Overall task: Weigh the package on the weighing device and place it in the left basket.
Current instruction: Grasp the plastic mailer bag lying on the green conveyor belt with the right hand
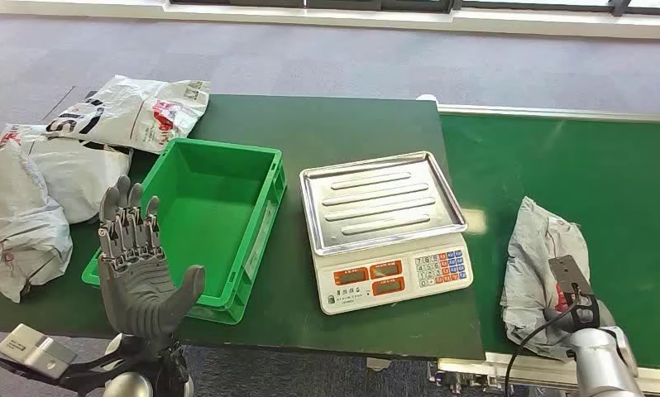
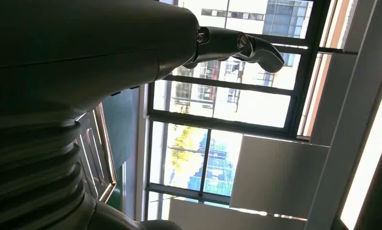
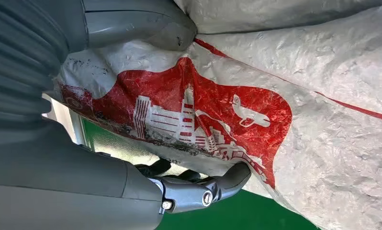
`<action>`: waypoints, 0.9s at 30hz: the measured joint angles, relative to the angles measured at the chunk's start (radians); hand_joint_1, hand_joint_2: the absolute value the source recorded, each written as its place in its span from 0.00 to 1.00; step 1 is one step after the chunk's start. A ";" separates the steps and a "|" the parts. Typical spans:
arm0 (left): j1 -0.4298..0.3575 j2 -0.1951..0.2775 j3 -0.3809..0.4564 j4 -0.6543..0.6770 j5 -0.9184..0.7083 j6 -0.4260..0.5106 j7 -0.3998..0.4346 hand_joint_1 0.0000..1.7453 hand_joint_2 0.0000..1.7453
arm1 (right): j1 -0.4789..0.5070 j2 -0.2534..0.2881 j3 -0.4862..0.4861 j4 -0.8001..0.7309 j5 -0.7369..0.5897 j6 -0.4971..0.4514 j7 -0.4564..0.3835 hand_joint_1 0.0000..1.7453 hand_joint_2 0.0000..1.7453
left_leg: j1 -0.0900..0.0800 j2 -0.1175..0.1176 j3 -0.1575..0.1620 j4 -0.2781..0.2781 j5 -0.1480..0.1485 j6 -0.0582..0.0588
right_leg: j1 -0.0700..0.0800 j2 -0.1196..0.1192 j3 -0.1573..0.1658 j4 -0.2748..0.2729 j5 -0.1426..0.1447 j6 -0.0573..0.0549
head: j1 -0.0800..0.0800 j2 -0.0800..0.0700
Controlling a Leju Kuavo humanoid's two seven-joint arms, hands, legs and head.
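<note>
The package [image 1: 543, 273] lies on the green belt [image 1: 608, 165], well right of the scale [image 1: 382, 227], whose tray is bare, and the basket [image 1: 201, 223] holds nothing, so weighing and binning both remain. The right hand [image 3: 131, 120] rests its open fingers against the package, seemingly starting the pickup; the left hand [image 1: 141, 277] hovers near the basket, fingers spread, holding nothing

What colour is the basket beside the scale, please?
Bright green basket, clearest in the head view.
</note>
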 joint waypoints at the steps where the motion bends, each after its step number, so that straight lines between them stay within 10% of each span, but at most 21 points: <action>1: 0.000 0.000 0.000 0.000 0.000 0.000 0.000 0.00 1.00 | -0.002 0.000 0.000 0.003 0.007 0.016 0.005 0.00 1.00 | 0.000 0.000 0.001 0.000 0.000 0.000 | 0.000 0.000 0.000 0.000 0.000 0.000 | 0.000 0.000; 9: -0.001 0.000 0.002 0.001 -0.004 -0.002 0.000 0.00 1.00 | -0.017 -0.005 0.004 0.043 0.049 0.104 0.036 0.06 1.00 | 0.000 0.001 0.011 0.000 -0.003 0.003 | 0.001 0.001 0.011 -0.004 -0.002 0.002 | 0.000 0.000; 13: 0.002 0.000 0.003 -0.003 -0.005 0.000 0.000 0.00 1.00 | -0.018 -0.005 0.008 0.052 0.058 0.111 0.021 1.00 1.00 | 0.001 0.001 0.012 0.000 -0.004 0.003 | 0.002 0.000 0.015 -0.005 -0.002 0.002 | 0.000 0.000; 27: 0.026 -0.004 0.013 -0.045 -0.009 0.019 0.000 0.00 1.00 | 0.010 0.019 0.012 -0.010 0.065 0.022 -0.111 1.00 1.00 | 0.002 0.002 0.010 0.000 -0.004 0.004 | 0.003 0.000 0.014 -0.006 0.000 0.004 | 0.000 0.000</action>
